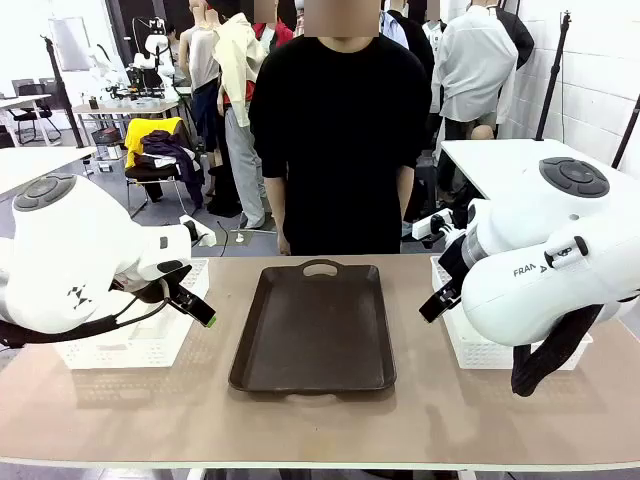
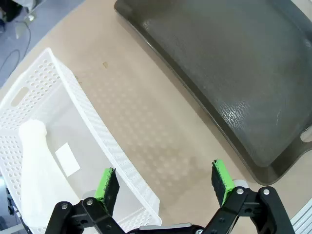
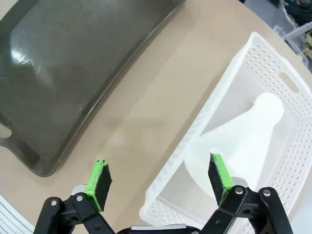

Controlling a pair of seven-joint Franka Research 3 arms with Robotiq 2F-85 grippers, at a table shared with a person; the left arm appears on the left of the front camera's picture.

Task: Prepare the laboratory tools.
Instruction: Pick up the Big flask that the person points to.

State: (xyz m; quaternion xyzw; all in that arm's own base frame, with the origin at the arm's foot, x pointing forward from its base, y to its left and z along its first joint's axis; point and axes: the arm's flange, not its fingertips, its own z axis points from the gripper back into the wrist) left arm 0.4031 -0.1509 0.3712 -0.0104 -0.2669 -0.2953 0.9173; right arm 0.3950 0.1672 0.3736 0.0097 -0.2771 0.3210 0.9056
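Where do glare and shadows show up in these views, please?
Left wrist view: glare streaks the tray near the picture's lower right, and the left basket throws a dotted shadow on the table. Right wrist view: a glare patch on the tray at upper left, and the frosted flask nearly blends into the right basket. Front view: even, soft light.

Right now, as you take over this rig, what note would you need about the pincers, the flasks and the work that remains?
Left pincer: open, holds nothing, above the tray-side wall of the left basket. One flask lies inside that basket.
Right pincer: open, holds nothing, above the tray-side wall of the right basket. The other flask lies inside it.
Tray: between the baskets, no flask on it.
Done: no flask grasped yet.
Left: probably lift each flask out and set it on the tray.
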